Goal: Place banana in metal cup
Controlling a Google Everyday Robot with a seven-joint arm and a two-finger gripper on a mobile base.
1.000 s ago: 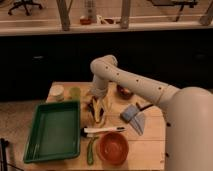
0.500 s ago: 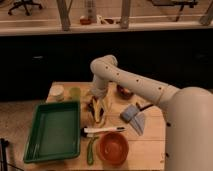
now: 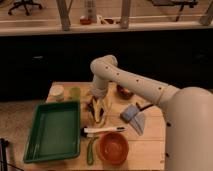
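Observation:
The banana (image 3: pixel 101 109), yellow with dark patches, lies on the wooden table (image 3: pixel 150 145) just right of the green tray. My gripper (image 3: pixel 95 107) is above the banana, with the white arm (image 3: pixel 130 82) reaching in from the right. I cannot tell whether it holds the banana. A grey metal cup (image 3: pixel 133 117) lies tilted on the table to the right of the banana, apart from it.
A green tray (image 3: pixel 52 131) fills the table's left side. An orange bowl (image 3: pixel 113 147), a slim green vegetable (image 3: pixel 91 151) and a white-handled tool (image 3: pixel 103 130) lie in front. A white cup (image 3: pixel 57 92), a small green cup (image 3: pixel 75 93) and a red bowl (image 3: pixel 124 91) stand at the back.

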